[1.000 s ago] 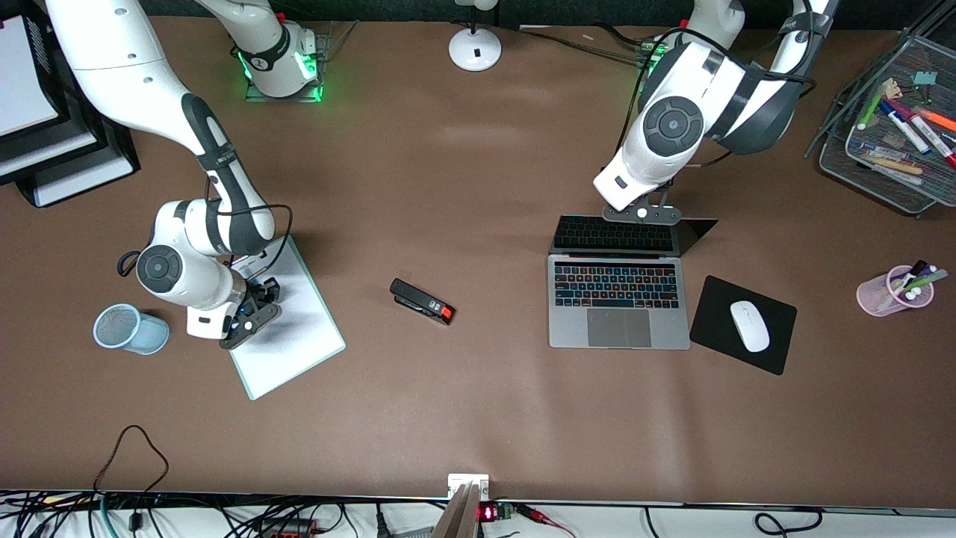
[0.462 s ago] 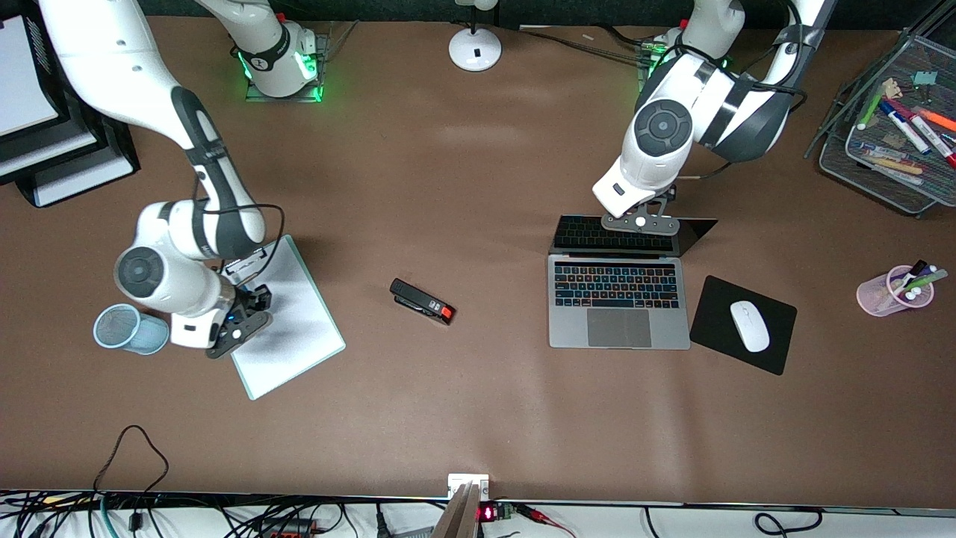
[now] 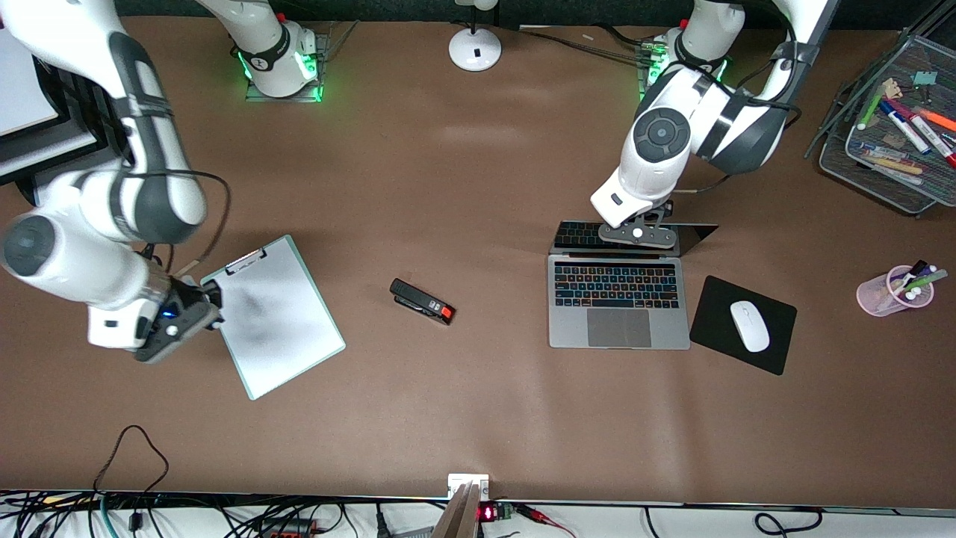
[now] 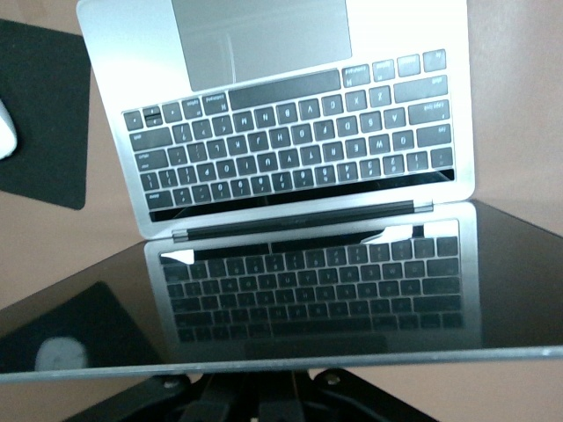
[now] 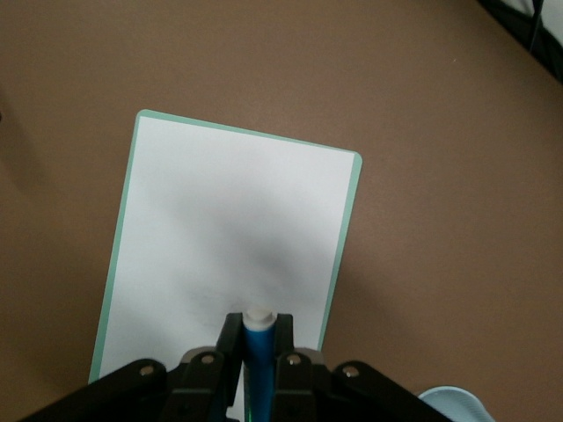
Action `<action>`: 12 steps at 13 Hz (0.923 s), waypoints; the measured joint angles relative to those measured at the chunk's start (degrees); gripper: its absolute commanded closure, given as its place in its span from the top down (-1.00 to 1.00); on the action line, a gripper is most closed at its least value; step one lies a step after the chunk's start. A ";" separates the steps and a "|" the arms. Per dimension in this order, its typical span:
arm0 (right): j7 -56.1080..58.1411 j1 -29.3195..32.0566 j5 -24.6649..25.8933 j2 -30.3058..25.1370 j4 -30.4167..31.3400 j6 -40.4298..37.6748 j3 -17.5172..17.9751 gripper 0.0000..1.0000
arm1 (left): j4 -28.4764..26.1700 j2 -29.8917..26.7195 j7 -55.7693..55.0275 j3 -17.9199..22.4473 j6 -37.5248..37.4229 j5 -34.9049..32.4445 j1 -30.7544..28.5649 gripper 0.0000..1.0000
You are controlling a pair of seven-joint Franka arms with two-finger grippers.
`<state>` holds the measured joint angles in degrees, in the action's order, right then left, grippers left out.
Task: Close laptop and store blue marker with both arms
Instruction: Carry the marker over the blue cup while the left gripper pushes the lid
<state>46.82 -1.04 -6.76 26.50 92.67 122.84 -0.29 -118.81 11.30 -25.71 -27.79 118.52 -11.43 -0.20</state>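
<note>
I am pinching the blue marker (image 5: 258, 352) in my right gripper (image 5: 255, 356) above the clipboard (image 3: 272, 314), where it may slip, while my left gripper (image 3: 638, 233), grip unclear, is pressing the half-open laptop (image 3: 618, 302) lid.

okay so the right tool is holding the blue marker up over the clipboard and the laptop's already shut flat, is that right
Not quite. The laptop is open: the left wrist view shows its keyboard and its screen tilted up, with the left tool at the screen's top edge. The rest holds: the right tool grips the blue marker over the clipboard.
</note>
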 measured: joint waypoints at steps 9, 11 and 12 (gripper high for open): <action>38.96 13.39 -20.40 -1.37 -6.42 -9.72 -0.40 -1.00 | 5.18 5.19 0.08 0.28 5.74 -3.70 -2.93 -1.00; 47.01 15.49 -25.13 -1.36 -6.99 -10.56 -0.47 -1.00 | 6.44 7.32 0.06 0.31 6.29 -5.95 -2.94 -1.00; 50.77 16.67 -27.78 -1.30 -6.99 -11.88 -0.50 -1.00 | 6.93 8.33 0.04 0.38 6.72 -6.97 -3.01 -1.00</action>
<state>97.58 15.63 -34.54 25.20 85.68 110.96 -0.79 -111.89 19.63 -25.67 -27.41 125.24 -18.40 -3.21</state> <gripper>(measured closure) 0.819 0.991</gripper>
